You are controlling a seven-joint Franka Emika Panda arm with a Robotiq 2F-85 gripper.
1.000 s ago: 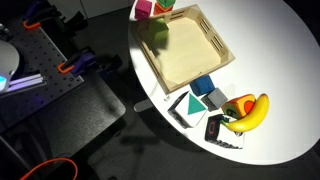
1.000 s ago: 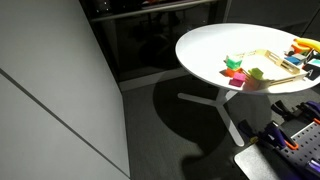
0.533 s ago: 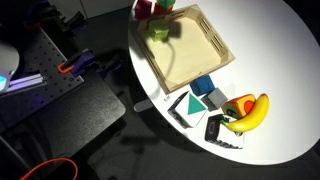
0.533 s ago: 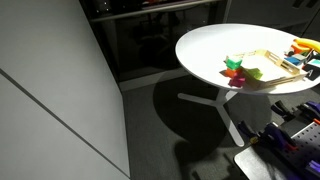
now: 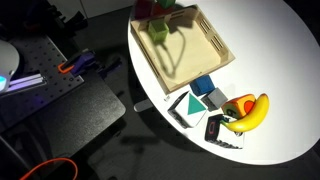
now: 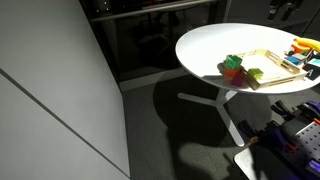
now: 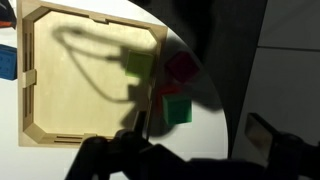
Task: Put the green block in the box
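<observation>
The green block [image 7: 177,109] sits on an orange block just outside the box's corner, with a pink block [image 7: 182,68] beside it. A lime cube [image 7: 140,66] sits at the corner of the box [image 7: 90,75], a shallow wooden tray. My gripper [image 7: 200,132] hangs above the green block with its fingers apart and nothing between them. The arm's shadow covers the blocks. In an exterior view the green block [image 6: 233,62] and the box [image 6: 275,62] show at the table's near side. The box [image 5: 195,50] and lime cube [image 5: 158,33] also show from above.
A banana [image 5: 252,112], blue blocks [image 5: 205,86] and small patterned boxes [image 5: 185,105] lie past the box's far end. The round table's edge [image 7: 222,120] runs close beside the green block. A blue block [image 7: 8,62] lies left of the box.
The arm's shadow has spread over the blocks and the box's corner. The blocks have not moved.
</observation>
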